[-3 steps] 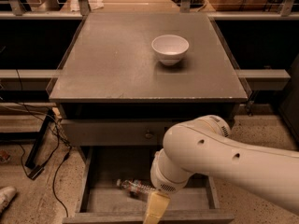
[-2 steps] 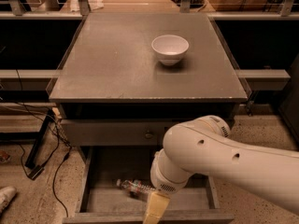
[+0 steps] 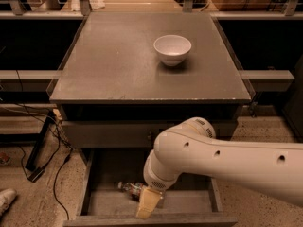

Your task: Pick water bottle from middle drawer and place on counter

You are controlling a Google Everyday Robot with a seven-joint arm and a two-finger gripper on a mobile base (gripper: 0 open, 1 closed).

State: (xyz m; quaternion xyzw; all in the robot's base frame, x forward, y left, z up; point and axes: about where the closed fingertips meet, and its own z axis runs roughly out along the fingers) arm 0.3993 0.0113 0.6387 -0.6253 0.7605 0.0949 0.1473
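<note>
The water bottle point(image 3: 130, 188) lies on its side on the flat bottom of the open middle drawer point(image 3: 104, 203), its clear body partly hidden behind my arm. My gripper point(image 3: 147, 205) hangs inside the drawer just right of the bottle; only one tan finger shows, pointing down near the drawer's front wall. The counter point(image 3: 113, 60) is the broad grey top above, with a clear rim.
A white bowl point(image 3: 172, 48) stands on the counter's right back part. My white arm point(image 3: 222, 162) crosses the lower right and covers the back part of the drawer's right half. Cables point(image 3: 47, 145) and a black stand lie on the floor at the left.
</note>
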